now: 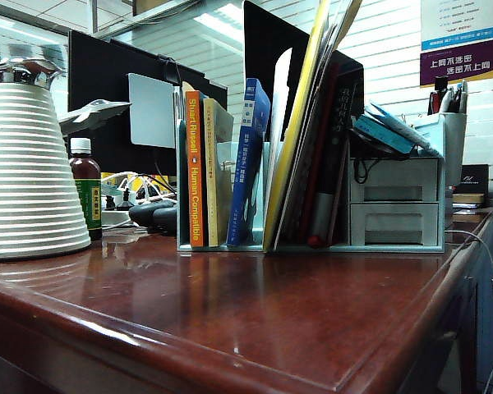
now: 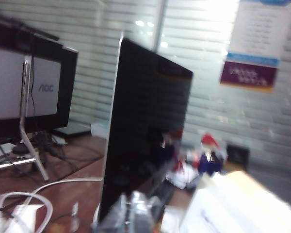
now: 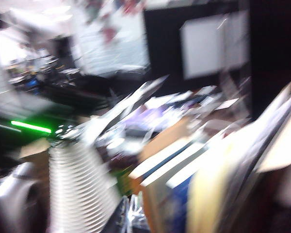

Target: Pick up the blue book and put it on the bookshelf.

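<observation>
The bright blue paperback book [image 1: 246, 168] stands upright in the pale mint-green plastic bookshelf [image 1: 183, 197] on the reddish-brown wooden bench [image 1: 255, 304], propped between dividers beside the orange-spined book [image 1: 195, 168]. The exterior view shows neither hand. The blurred left wrist view suggests the left hand [image 2: 131, 213] pressed together, empty; the right hand is closed and empty too.
</observation>
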